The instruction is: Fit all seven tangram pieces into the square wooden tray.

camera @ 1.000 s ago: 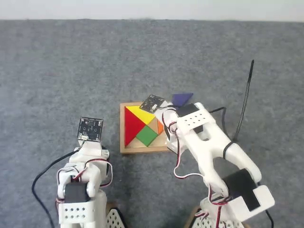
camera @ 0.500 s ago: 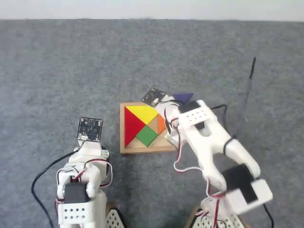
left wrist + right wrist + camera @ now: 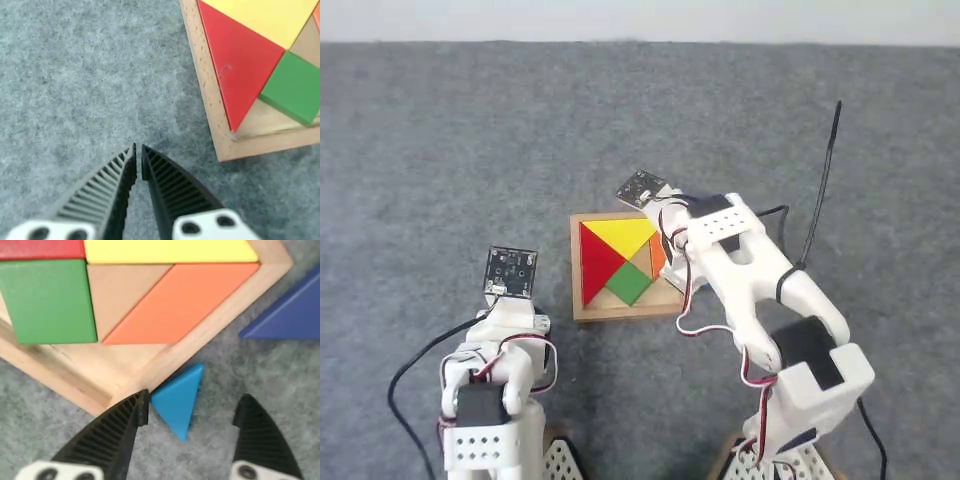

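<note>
Looking down on a grey, felt-like tabletop with a pale strip of wall along the far edge, and a thin black cable standing up beyond the right arm. The left arm is tucked back close to its base. The left hand points down at bare felt with its fingers pressed together on nothing. The square wooden tray sits just ahead of that hand, off toward the other arm.

The right arm is stretched forward over the tray's side with its wrist tipped down. The right hand has its fingers spread apart. Between them lies a small light blue triangle, flat on the felt just beside the tray's corner and closer to one finger. A dark blue triangle lies a bit farther out past that hand, also outside the tray.

In the tray: yellow triangle, red triangle, green square, orange parallelogram.
</note>
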